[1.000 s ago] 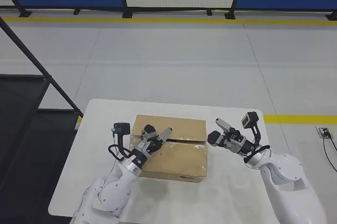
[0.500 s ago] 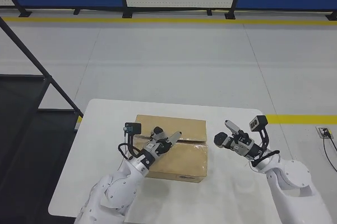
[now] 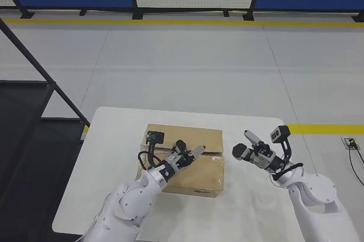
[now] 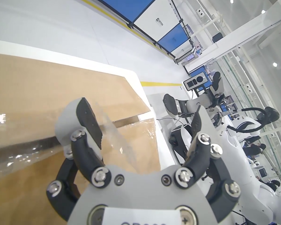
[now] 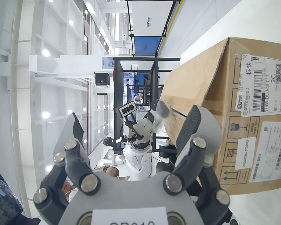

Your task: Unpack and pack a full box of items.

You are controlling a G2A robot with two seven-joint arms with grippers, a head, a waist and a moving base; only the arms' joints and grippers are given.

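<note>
A brown cardboard box [image 3: 191, 172] lies in the middle of the white table [image 3: 103, 181], its top flaps closed and a strip of clear tape [image 4: 117, 139] running along the seam. My left gripper [image 3: 192, 147] hovers over the seam near the box's middle, open. In the left wrist view the left gripper [image 4: 142, 122] has a loose end of the tape lifted against one of its fingertips [image 4: 89, 120]. My right gripper [image 3: 243, 144] hangs open in the air just right of the box. Seen from the right wrist, the right gripper [image 5: 133, 127] faces the box's labelled end [image 5: 255, 122].
Bare tabletop lies in front of the box and to either side [image 3: 254, 199]. A black metal frame [image 3: 30, 66] stands off the table's left side. Beyond the table is open floor with a yellow line [image 3: 333, 128].
My left gripper has slid right along the box's seam towards its right end. My right gripper drew back a little to the right, then held.
</note>
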